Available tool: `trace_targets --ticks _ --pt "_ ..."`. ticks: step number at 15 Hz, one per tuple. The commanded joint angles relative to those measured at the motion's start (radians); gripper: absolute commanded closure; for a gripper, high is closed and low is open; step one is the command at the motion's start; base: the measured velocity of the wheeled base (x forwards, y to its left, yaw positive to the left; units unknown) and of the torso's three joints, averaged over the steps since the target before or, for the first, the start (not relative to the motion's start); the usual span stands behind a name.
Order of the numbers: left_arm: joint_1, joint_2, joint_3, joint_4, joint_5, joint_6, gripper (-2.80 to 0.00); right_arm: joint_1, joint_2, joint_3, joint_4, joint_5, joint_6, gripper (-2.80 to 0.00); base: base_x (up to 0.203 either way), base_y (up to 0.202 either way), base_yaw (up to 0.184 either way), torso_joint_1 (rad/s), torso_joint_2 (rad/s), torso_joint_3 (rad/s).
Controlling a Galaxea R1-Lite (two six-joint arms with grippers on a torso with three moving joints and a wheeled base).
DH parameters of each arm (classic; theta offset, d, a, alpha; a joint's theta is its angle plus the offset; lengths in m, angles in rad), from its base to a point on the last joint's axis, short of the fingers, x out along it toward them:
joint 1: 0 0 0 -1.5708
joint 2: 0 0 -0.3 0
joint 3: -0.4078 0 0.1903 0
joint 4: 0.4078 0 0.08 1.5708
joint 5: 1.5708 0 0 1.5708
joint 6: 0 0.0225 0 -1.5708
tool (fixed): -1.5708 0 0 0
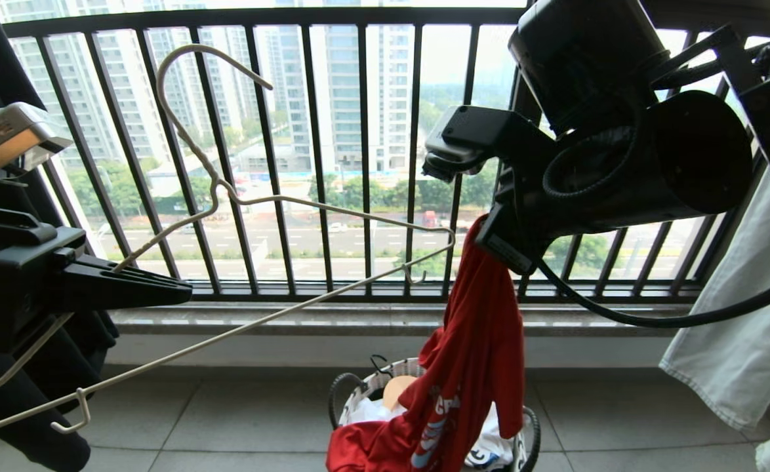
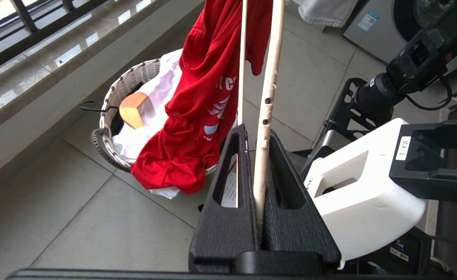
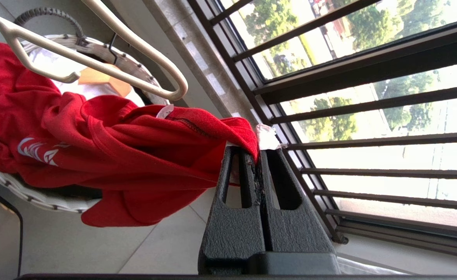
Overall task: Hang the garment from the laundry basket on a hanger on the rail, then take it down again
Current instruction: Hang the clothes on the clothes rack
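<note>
My left gripper at the left is shut on the shoulder wire of the cream hanger, which tilts with its hook up toward the window; the wire stands between the closed jaws. My right gripper at the upper right is shut on an edge of the red garment, seen pinched at the fingertips. The garment hangs down into the laundry basket on the floor, with its lower part draped over the rim. The hanger's right end lies close beside the garment's top. The rail is out of view.
The dark window railing and its stone sill run behind. A pale garment hangs at the right and dark cloth at the left. The basket also holds white cloth and a wooden piece. My white base is nearby.
</note>
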Motion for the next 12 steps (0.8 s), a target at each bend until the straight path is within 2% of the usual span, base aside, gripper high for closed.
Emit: trace_targets --ticks 1,5,12 --pt "0.001 -0.003 0.003 0.005 -0.007 0.005 0.00 0.014 0.029 -0.037 0.005 -0.007 -0.004 0.00 0.000 0.000 0.000 0.000 0.00 0.000" --pt "-0.001 -0.010 0.009 0.008 -0.007 0.007 0.00 0.012 0.037 -0.048 0.005 -0.027 -0.018 0.00 0.000 0.000 0.000 0.000 0.00 0.000" --pt "-0.052 -0.003 0.033 0.003 -0.004 0.012 0.00 0.014 0.036 -0.049 0.002 -0.027 -0.022 0.00 0.000 0.000 0.000 0.000 0.00 0.000"
